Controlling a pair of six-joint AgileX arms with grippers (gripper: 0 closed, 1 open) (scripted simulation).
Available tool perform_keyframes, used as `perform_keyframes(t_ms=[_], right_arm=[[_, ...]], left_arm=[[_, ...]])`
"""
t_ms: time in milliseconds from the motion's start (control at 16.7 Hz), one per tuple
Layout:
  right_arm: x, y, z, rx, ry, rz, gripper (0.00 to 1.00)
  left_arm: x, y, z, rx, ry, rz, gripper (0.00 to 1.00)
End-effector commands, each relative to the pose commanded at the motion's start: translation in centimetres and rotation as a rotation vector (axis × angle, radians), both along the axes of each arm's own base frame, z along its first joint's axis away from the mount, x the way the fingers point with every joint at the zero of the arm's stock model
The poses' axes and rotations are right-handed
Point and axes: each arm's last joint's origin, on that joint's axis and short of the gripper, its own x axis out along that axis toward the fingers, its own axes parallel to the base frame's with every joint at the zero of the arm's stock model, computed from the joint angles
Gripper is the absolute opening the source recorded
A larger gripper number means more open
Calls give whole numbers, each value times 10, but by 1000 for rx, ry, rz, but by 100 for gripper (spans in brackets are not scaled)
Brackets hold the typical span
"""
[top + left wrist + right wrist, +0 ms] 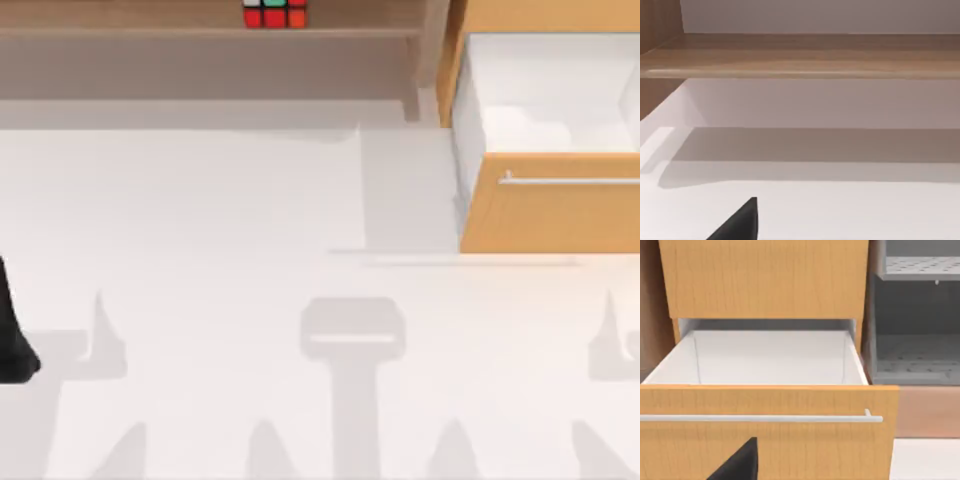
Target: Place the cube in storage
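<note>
From above, the cube (274, 13) sat on the long wooden shelf (200, 35) at the far edge of the table (200, 230), towards the middle-left, well apart from the storage (550, 205); that drawer stood pulled out at the table's right, its white interior bare and its silver bar handle (570, 181) facing forward; a dark part of the left arm (15, 335) showed at the left edge, low and near the table's front, far from the cube; by my judgement the drawer being open was the one step done, while reaching, grasping, carrying and releasing the cube all remained.

In the left wrist view, the shelf board (800, 57) ran across ahead with bare white table below it; a single dark fingertip (742, 222) of the left gripper poked in at the edge, and from that alone I could not tell whether the hand was spread or pressed together; nothing was held there that could be seen.

In the right wrist view, the open drawer (765, 357) lay just ahead, its white inside holding nothing, the handle (760, 418) across its wooden front; one dark fingertip (740, 462) of the right gripper showed before the front panel, and again I could not tell its spread; the cube was not yet stored.
</note>
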Motion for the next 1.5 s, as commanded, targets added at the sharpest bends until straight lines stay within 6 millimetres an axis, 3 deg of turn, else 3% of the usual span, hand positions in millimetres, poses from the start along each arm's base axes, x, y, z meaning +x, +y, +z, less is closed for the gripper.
perform_keyframes(t_ms=[240, 540, 660, 840, 1020, 1140, 1320, 1500], right_arm=[[0, 1, 8, 0, -8, -2, 100], [13, 10, 67, 3, -49, -7, 100], [31, 20, 99, 6, -56, -4, 100], [76, 47, 141, 8, -49, 3, 100], [138, 96, 163, 5, -30, 10, 100], [181, 140, 160, 0, -14, 13, 100], [233, 214, 133, -10, 4, 15, 100], [264, 284, 90, -11, 7, 12, 100]], left_arm=[[0, 0, 0, 0, 0, 0, 100], [0, 0, 0, 0, 0, 0, 100], [0, 0, 0, 0, 0, 0, 100], [0, 0, 0, 0, 0, 0, 100], [0, 0, 0, 0, 0, 0, 100], [0, 0, 0, 0, 0, 0, 100], [0, 0, 0, 0, 0, 0, 100], [0, 0, 0, 0, 0, 0, 100]])
